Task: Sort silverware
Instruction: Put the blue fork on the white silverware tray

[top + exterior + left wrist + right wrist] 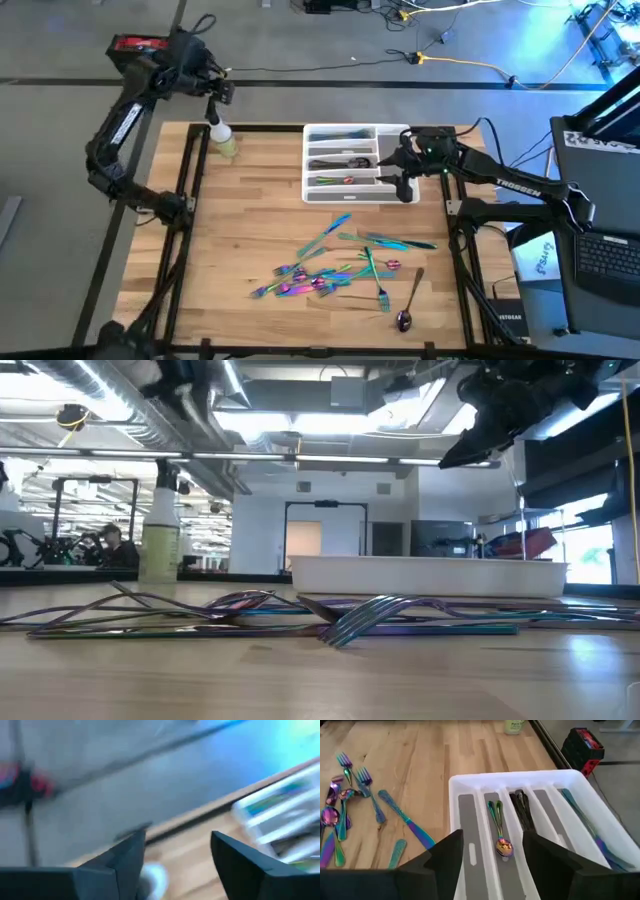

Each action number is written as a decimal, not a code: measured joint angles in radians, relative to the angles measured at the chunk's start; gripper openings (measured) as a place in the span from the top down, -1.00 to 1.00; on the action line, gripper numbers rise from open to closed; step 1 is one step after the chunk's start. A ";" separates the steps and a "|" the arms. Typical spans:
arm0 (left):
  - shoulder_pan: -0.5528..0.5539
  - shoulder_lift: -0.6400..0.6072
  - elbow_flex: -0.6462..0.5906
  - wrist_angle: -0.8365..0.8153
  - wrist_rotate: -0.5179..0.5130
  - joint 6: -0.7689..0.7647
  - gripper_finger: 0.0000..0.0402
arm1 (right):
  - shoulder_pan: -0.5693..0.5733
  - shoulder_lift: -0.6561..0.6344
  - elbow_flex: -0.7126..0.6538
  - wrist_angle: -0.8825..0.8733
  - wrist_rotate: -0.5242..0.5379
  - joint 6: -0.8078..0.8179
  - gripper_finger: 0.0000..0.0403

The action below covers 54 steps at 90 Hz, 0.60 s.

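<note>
The left gripper [222, 92] is seen open and empty above the bottle [222, 138], left of the tray [312, 190]. The silverware [335, 268] is heaped near the tray's front, some pieces already slotted. The right gripper [403, 186] is held open, empty, over the tray's right edge.

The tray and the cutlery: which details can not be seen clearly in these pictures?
- White tray: in the low view its wall hides everything inside.
- Tray's near end: the right gripper covers it in the right wrist view.
- Silverware pile: pieces overlap and look too small in the high view to count.
- Spray bottle: blurred and cut by the edge in the left wrist view, under the left gripper.
</note>
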 joint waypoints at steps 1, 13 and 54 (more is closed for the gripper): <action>-0.014 -0.007 0.000 0.016 0.003 0.010 -0.03 | 0.000 0.000 0.000 0.000 0.000 0.004 0.06; -0.231 -0.067 0.001 0.178 0.045 0.092 -0.02 | 0.000 0.000 0.000 0.001 0.000 0.017 0.06; -1.067 0.024 -0.464 0.470 -0.376 -0.081 -0.02 | 0.001 0.029 0.000 0.051 -0.122 0.069 0.06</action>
